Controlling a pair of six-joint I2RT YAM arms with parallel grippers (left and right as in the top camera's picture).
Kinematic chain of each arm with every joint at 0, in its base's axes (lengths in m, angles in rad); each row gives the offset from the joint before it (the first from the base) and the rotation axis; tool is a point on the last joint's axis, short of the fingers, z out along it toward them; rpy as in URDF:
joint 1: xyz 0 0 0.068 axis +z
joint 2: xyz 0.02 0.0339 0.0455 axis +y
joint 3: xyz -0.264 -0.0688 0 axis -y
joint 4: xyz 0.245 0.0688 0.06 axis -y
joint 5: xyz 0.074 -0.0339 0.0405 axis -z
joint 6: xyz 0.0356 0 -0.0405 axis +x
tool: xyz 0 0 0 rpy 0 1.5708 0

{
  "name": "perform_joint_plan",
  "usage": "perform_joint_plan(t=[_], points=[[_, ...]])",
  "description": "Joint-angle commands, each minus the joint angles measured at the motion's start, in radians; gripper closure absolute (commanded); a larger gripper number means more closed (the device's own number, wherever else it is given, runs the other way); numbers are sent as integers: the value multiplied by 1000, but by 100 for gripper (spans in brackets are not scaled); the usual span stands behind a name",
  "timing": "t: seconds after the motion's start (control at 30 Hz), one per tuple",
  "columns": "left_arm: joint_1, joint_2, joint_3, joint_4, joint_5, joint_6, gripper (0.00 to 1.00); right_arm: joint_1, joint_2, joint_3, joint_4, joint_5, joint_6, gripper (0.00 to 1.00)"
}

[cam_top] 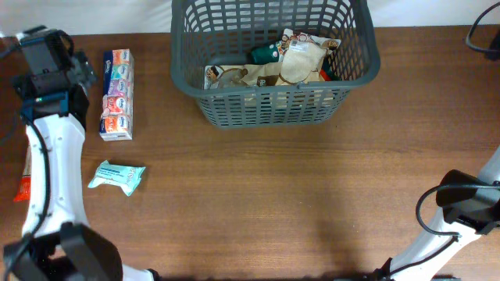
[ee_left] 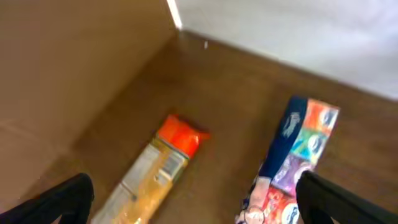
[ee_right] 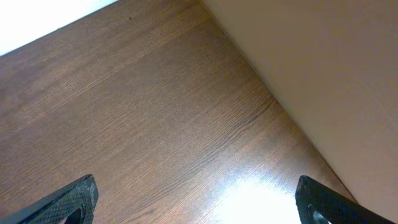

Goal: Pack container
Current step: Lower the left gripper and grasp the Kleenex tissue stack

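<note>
The dark grey lattice basket (cam_top: 273,105) stands at the back middle and holds several food packets, among them a beige pouch (cam_top: 301,61) and a green one (cam_top: 266,53). A colourful tissue multipack (cam_top: 117,94) lies left of it and also shows in the left wrist view (ee_left: 298,155). A teal packet (cam_top: 117,177) lies nearer the front. An orange-and-yellow packet (ee_left: 158,171) lies at the far left, mostly hidden under my left arm in the overhead view (cam_top: 22,187). My left gripper (ee_left: 199,208) is open and empty above the table, between the orange packet and the multipack. My right gripper (ee_right: 199,208) is open and empty over bare wood.
My left arm (cam_top: 51,156) runs along the table's left side. My right arm (cam_top: 469,204) sits at the front right corner, close to the table's right edge (ee_right: 292,124). A black cable (cam_top: 480,39) lies at the back right.
</note>
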Motion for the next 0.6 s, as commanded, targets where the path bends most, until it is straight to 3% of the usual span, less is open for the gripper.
perform_joint_plan(t=[0.0,0.17,0.57], points=[[1,44,-2,2,113,-5,1,-3,-11,2,3,2,8,1],[5,92,-2,5,394,175,1,-3,-11,2,3,2,8,1],[40,207,-2,29,385,180,1,-3,-11,2,3,2,8,1]])
